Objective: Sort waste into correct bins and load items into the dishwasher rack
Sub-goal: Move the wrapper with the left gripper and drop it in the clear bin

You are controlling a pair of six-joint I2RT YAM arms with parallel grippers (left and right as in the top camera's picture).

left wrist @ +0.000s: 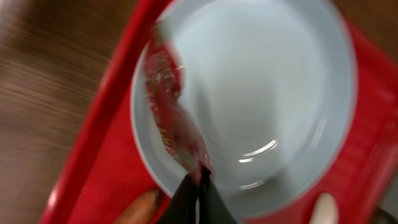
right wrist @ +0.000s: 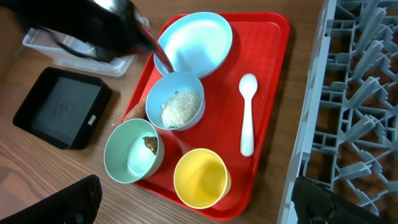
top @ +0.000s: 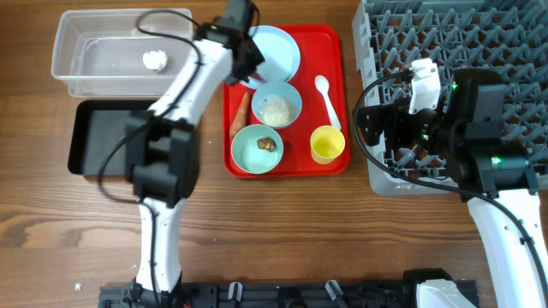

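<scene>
My left gripper is shut on the lower end of the red wrapper, which hangs just over the left side of the pale blue plate. From above, that gripper sits at the plate's left rim. The right gripper stands open by the dishwasher rack, nothing between its fingers. To its left are the yellow cup, a blue bowl of rice, a mint bowl with a brown lump and the white spoon.
All dishes rest on the flat red serving tray. A carrot piece lies at its left edge. The clear tub, holding a tissue ball, and the black tray stand to the left.
</scene>
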